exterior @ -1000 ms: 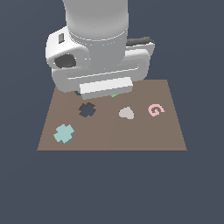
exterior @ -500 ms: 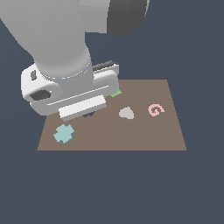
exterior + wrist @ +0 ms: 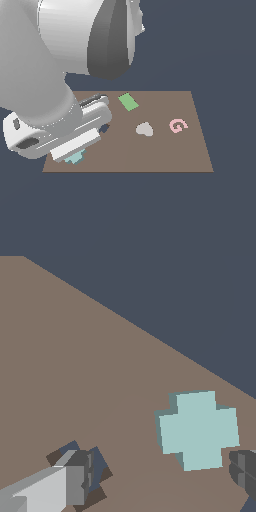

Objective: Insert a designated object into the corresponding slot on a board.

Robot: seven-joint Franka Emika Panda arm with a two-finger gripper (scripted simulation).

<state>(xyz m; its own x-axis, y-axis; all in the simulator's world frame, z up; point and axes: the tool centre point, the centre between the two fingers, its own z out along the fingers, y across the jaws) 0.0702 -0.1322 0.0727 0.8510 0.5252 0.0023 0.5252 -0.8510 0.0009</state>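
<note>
Gripper (image 3: 160, 476) hangs wide open and empty over the board (image 3: 75, 381), one finger above the slot (image 3: 97, 471), the other beside the teal cross (image 3: 198, 429).

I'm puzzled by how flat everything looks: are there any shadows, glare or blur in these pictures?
Exterior view: even lighting, no cast shadows or glare; the arm hides most of the teal cross. Wrist view: sharp, cross shaded only along its sides; one fingertip overlaps the dark slot.

cross (image 3: 198, 429) on board (image 3: 150, 155), beside slot (image 3: 100, 472)
</note>
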